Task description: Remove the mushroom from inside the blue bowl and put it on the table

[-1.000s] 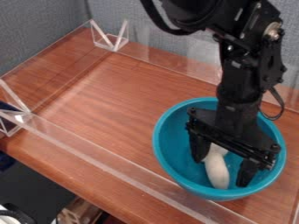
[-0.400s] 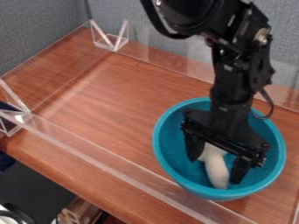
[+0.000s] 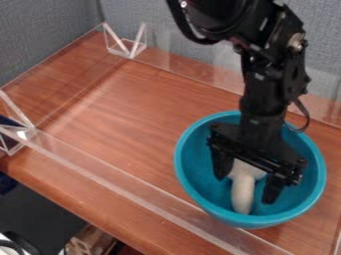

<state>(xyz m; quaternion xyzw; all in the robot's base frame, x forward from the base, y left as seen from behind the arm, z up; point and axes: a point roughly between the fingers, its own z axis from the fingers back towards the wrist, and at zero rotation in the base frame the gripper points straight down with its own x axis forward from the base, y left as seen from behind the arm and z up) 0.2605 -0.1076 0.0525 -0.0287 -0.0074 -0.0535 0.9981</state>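
The blue bowl sits on the reddish wooden table at the front right. Inside it lies the mushroom; its cream-white stem shows, and part of its pale cap shows between the fingers. My black gripper points straight down into the bowl, open, with one finger on each side of the stem. Whether the fingers touch the mushroom cannot be made out.
Low clear acrylic walls edge the table. A clear triangular bracket stands at the far corner, another at the left edge. The black arm rises above the bowl.
The gripper has stayed at about the same depth in the bowl and still straddles the mushroom's stem. The jaws stayed open. The bowl has not moved.
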